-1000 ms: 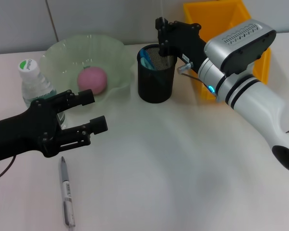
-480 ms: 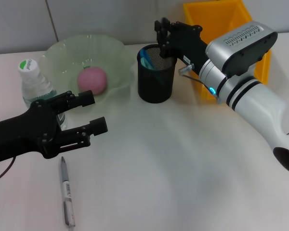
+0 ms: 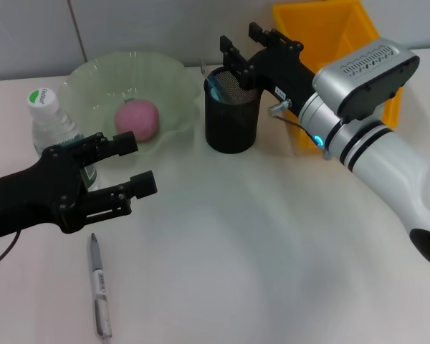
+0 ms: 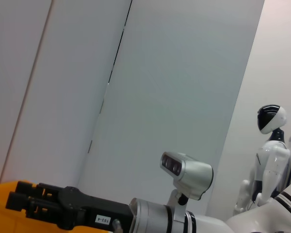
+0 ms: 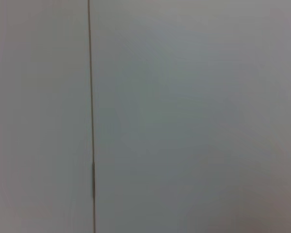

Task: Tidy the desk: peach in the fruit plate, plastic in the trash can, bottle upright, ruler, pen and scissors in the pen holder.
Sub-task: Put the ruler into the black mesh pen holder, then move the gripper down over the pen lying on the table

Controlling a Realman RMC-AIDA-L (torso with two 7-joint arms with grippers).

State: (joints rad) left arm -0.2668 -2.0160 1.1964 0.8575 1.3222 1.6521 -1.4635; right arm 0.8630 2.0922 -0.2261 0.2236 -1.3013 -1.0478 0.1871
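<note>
Now: right gripper spread empty above pen holder, item apparently dropped; left gripper open, pen next.

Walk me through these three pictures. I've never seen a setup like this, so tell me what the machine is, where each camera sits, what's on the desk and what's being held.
This is a two-armed robot tidying a desk. The wide picture comes from a camera on its head, looking down. The other two come from cameras on its wrists; right now the right one sees only wall, while the left one sees wall, the other arm and another robot far off.

The black left tool hovers open above the table, holding nothing, near an upright water bottle. The right tool, also open and empty, is above the black mesh pen holder, which already has something blue inside.

A pink peach sits in the pale green fruit plate. A pen lies on the table close to the robot. The yellow bin stands behind the right arm.
</note>
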